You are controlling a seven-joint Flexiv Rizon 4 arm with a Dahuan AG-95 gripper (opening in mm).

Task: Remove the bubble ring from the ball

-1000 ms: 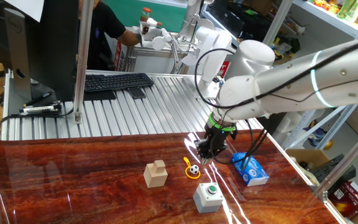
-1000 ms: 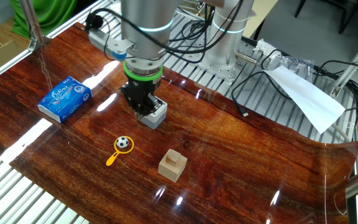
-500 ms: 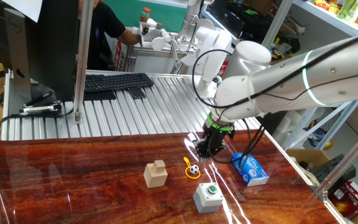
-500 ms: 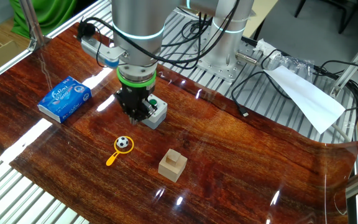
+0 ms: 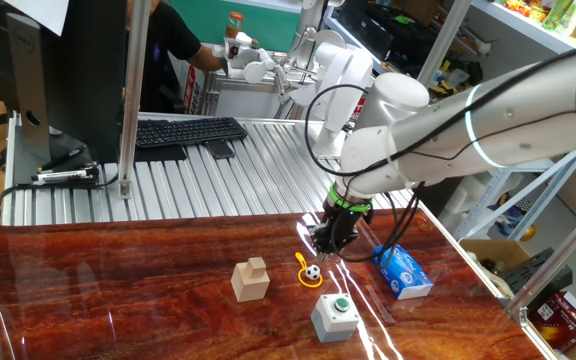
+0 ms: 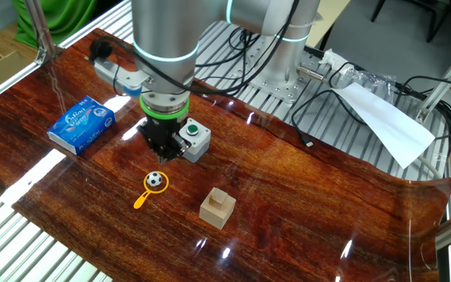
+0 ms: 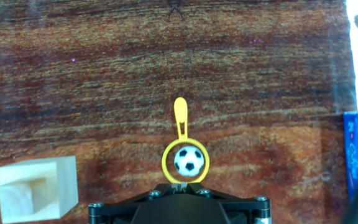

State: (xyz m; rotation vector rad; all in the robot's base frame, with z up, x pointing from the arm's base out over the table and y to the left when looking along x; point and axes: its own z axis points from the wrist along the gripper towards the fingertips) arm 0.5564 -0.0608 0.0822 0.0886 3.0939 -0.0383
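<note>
Bubble ring [image 7: 186,160]: thin plastic loop, judged very light, stiff, likely skids on glossy wood table [image 6: 304,204]. Best hold judged: straight handle, clear of ball [image 7: 188,160]; loop itself too slim, ball in way. Ball likely rolls if nudged.

Look: orange-yellow loop flat on table, encircling black-and-white soccer ball; handle points away from gripper [image 6: 161,148].

Location: between wooden block [image 6: 218,207] and blue pack.

Gripper hovers near ring; jaws closed.

wood block [image 6: 218,207], btn box [image 6: 192,139], blue pack, maybe tissues [image 6: 82,124]
</note>
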